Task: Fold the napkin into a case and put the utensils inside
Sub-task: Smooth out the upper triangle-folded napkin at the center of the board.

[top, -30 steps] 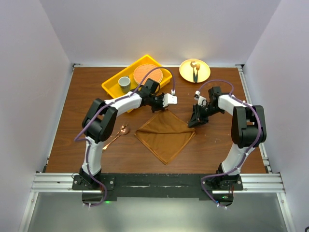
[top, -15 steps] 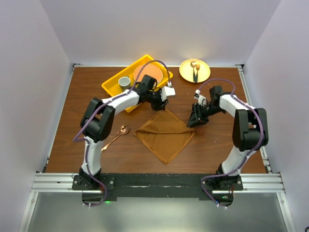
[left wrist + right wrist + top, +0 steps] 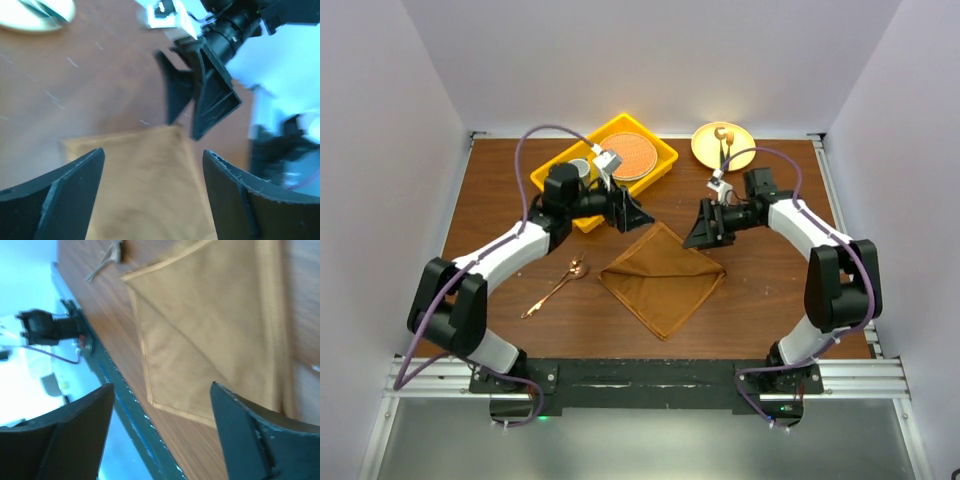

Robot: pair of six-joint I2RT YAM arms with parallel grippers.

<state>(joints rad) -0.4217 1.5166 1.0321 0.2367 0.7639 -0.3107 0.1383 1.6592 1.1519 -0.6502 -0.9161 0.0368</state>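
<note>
The rust-brown napkin (image 3: pixel 663 278) lies flat on the table as a diamond, and a diagonal fold line shows across the napkin (image 3: pixel 210 325) in the right wrist view. The copper spoon (image 3: pixel 555 285) rests on the wood left of it; the spoon (image 3: pixel 107 260) also shows at the top of the right wrist view. My left gripper (image 3: pixel 636 214) hovers open just beyond the cloth's far corner, with the napkin (image 3: pixel 145 185) below its jaws. My right gripper (image 3: pixel 696 230) is open to the right of that corner, facing the left one. Neither holds anything.
A yellow tray (image 3: pixel 552 182) at the back holds an orange plate (image 3: pixel 625 155) and a grey cup (image 3: pixel 578 168). A yellow plate (image 3: pixel 740 155) with a dark-handled utensil (image 3: pixel 724 147) sits back right. The black rail (image 3: pixel 650 375) runs along the near edge.
Both grippers have gone from nearly shut to wide open. The left arm has swung back and risen, its gripper moving left. The right gripper has shifted left and slightly back. The napkin stays put.
</note>
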